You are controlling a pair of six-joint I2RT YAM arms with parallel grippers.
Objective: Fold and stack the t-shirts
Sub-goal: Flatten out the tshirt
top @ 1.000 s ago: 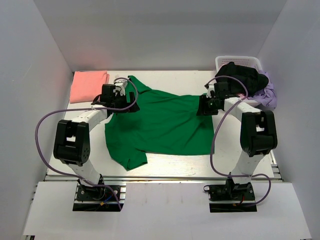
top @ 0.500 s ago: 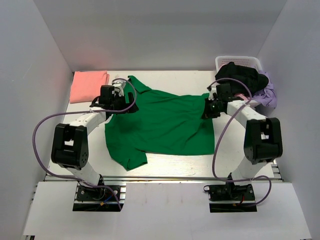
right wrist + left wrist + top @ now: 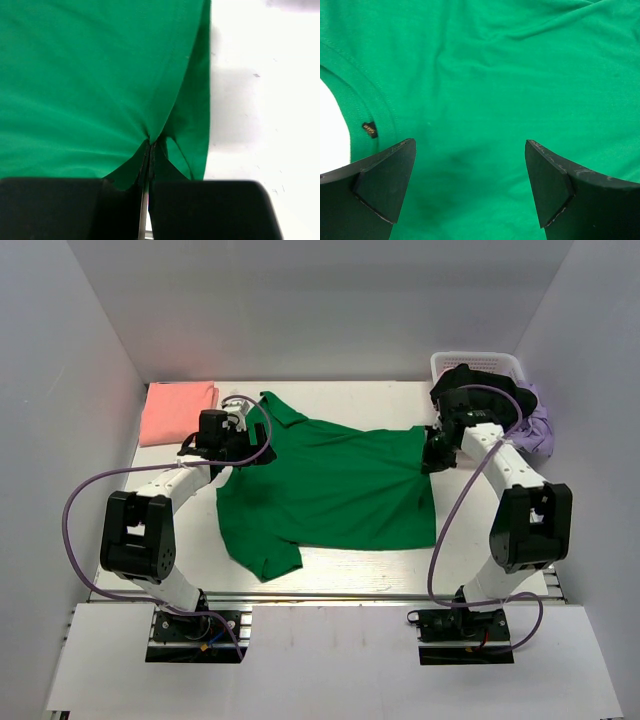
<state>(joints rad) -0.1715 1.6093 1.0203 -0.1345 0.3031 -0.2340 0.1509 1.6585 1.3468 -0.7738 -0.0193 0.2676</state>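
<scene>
The right gripper [image 3: 148,150] pinches the far right edge of the green t-shirt [image 3: 330,495], its arm stretched far. The left gripper [image 3: 470,185] is spread wide over cloth near the collar, forearm low. The salmon-pink t-shirt [image 3: 178,410] lies folded at the far left of the counter [image 3: 340,395].

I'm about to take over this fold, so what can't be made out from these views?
Left gripper: open over the green shirt in its wrist view, contact unclear; the top view hides its tips under the wrist.
Basket, top view: the dark heap covers whatever lies beneath.
Pink shirt, top view: too small to count its folds.
Tag, left wrist view: too small to read.
</scene>
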